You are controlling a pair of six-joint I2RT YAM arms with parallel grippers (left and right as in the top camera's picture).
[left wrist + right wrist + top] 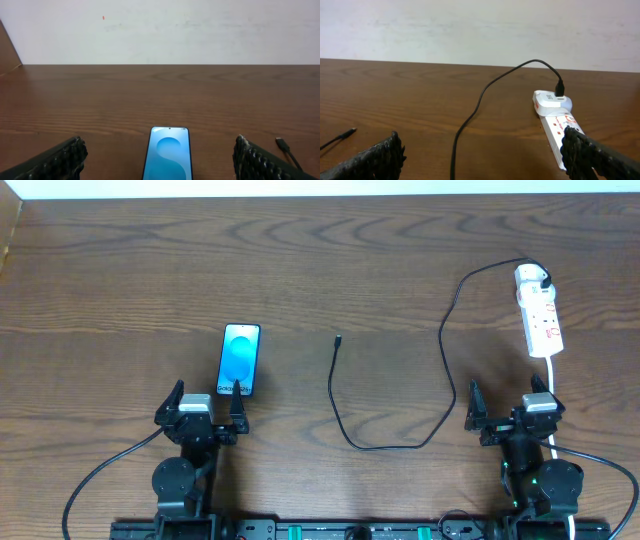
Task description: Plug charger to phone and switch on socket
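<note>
The phone (239, 359) lies flat on the table, blue screen up, just ahead of my left gripper (207, 408), which is open and empty; it also shows in the left wrist view (168, 159). The black charger cable (445, 340) runs from its loose connector tip (339, 338) in a loop to its plug (541, 280) in the far end of the white socket strip (539, 312). My right gripper (510, 408) is open and empty, just short of the strip's near end. In the right wrist view the strip (554, 116), plug (560, 91) and cable (470, 117) show.
The strip's white cord (554, 375) runs back past my right gripper. The connector tip shows at the right edge of the left wrist view (281, 143) and at the left of the right wrist view (350, 131). A pale wall lies beyond the table's far edge.
</note>
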